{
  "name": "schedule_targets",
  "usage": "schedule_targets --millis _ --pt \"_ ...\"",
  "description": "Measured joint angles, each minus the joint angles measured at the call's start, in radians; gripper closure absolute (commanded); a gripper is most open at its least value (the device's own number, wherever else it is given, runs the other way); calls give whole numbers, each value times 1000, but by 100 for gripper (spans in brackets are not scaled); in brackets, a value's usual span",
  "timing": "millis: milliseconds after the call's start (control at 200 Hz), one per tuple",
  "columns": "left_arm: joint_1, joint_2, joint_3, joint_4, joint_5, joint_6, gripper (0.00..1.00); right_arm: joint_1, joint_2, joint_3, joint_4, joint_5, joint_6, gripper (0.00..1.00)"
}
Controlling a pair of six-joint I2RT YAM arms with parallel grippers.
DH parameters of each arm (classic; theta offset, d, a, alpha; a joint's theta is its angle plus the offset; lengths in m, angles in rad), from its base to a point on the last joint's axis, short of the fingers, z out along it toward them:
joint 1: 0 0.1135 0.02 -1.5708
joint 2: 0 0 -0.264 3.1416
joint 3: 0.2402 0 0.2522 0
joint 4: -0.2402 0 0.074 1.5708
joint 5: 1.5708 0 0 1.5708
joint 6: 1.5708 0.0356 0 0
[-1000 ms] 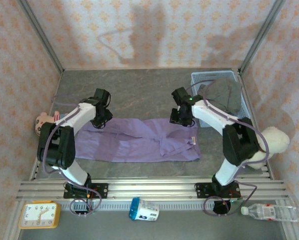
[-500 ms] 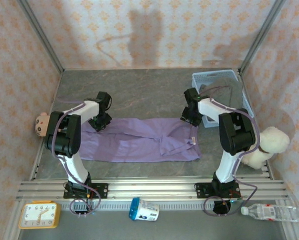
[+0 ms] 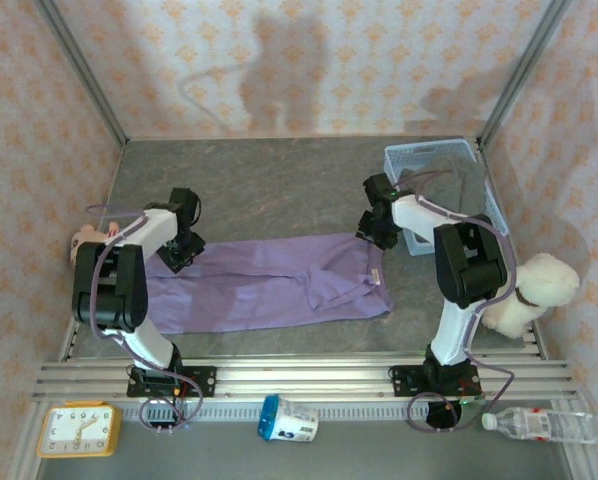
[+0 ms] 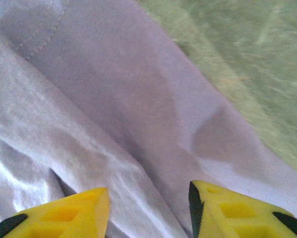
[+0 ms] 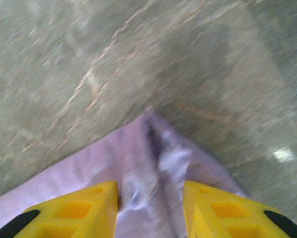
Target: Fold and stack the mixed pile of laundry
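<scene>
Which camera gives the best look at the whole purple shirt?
The top external view: the purple shirt lies spread out full length on the table. The left wrist view gives a close patch with a seam, the right wrist view one bunched corner.

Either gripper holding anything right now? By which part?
Right gripper is open at the lilac shirt's far right corner, cloth bunched between the fingers. Left gripper straddles the shirt's far left edge; whether it grips cannot be told.

Soft light is filling the top view, and big grey shadows are lying on the back wall [image 3: 299, 80]. Both wrist views are looking blurry, the right one mostly the table [image 5: 138, 59].
</scene>
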Motion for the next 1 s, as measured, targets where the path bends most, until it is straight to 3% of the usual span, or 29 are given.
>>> schedule_targets --millis 95,250,525,746,926,1001 --pt "-37 -37 45 -6 17 19 51 57 -46 -4 -3 -5 -10 69" --pt "-86 -54 59 2 46 27 51 129 -80 -12 -3 -9 -6 67" --pt "-84 -3 -42 27 74 27 52 111 -80 -46 -34 80 -18 66" --pt "-84 37 -44 48 74 27 52 100 -80 -130 -32 78 -39 67" --pt "-84 40 -46 55 74 27 52 100 -106 -173 -15 80 -37 85" --pt "-84 46 -47 59 74 27 52 100 -120 -179 -21 91 -30 87"
